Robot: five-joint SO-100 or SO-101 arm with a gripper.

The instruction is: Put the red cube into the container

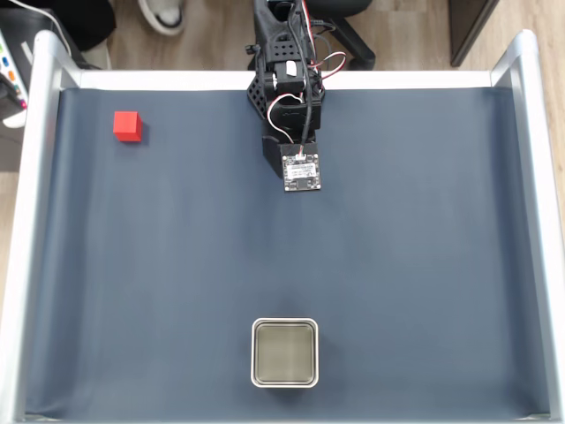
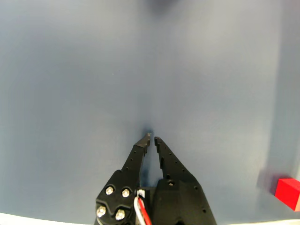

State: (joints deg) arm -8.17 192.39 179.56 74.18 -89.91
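Note:
The red cube [image 1: 127,125] sits at the far left of the dark blue mat in the fixed view, and it shows at the lower right edge of the wrist view as the red cube [image 2: 288,192]. The container [image 1: 256,353], a small square tray with a shiny rim, rests near the front edge at the middle and holds nothing. My arm [image 1: 287,88] is folded at the back centre, well to the right of the cube, with its wrist camera board covering the fingers from above. In the wrist view my gripper [image 2: 152,137] hangs over bare mat, tips nearly touching, nothing between them.
Silver rails [image 1: 31,221] run along the left and right sides of the table, and a white strip [image 1: 159,79] borders the back. Beyond the back edge are a shoe [image 1: 162,12] and a chair base [image 1: 353,35] on the wooden floor.

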